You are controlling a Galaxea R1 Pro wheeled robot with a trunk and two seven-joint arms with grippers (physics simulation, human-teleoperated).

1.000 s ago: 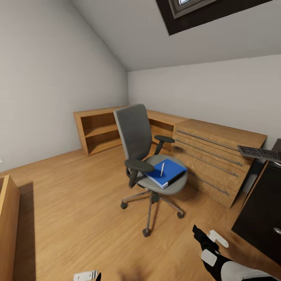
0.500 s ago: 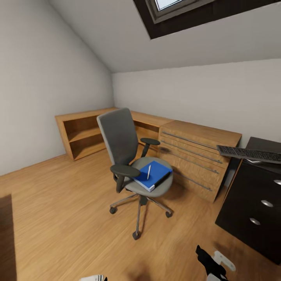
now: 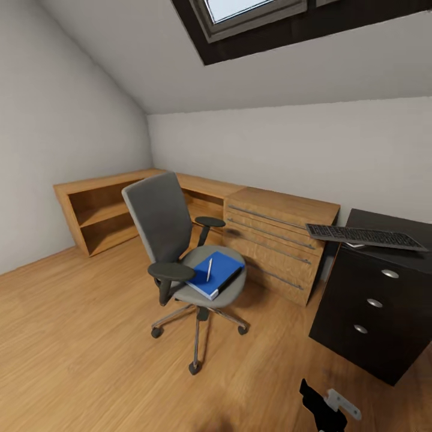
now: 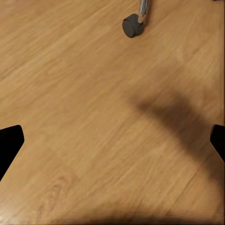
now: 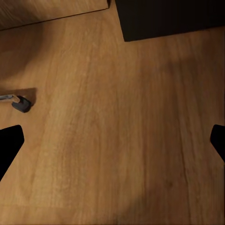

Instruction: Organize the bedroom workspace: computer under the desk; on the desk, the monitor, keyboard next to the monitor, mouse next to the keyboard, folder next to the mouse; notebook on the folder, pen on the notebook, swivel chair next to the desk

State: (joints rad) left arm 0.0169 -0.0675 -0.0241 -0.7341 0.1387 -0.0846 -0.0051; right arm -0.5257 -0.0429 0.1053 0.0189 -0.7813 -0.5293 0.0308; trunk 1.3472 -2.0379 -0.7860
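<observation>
The grey swivel chair (image 3: 161, 219) stands on the wooden floor, left of the black desk (image 3: 384, 225). On its seat lies the blue folder (image 3: 217, 273) with the pale pen (image 3: 209, 269) on top. I cannot make out the notebook. The black keyboard (image 3: 365, 236) rests on the desk's near corner, above the drawer pedestal (image 3: 369, 312). The monitor, mouse and computer are out of view. My right gripper (image 3: 327, 403) hangs low over the floor, open (image 5: 112, 140), near a chair caster (image 5: 22, 104). My left gripper (image 4: 112, 143) is open over bare floor, a caster (image 4: 131, 25) ahead of it.
A light wooden drawer cabinet (image 3: 276, 237) stands against the back wall between chair and desk. A low wooden shelf unit (image 3: 99, 210) fills the left corner. The ceiling slopes down at the left, with a skylight (image 3: 246, 12) above. Open floor (image 3: 90, 336) lies before the chair.
The whole picture has shifted left and down, so the camera has turned right and up; more of the desk pedestal shows. Chair, folder, pen and keyboard have not moved.
</observation>
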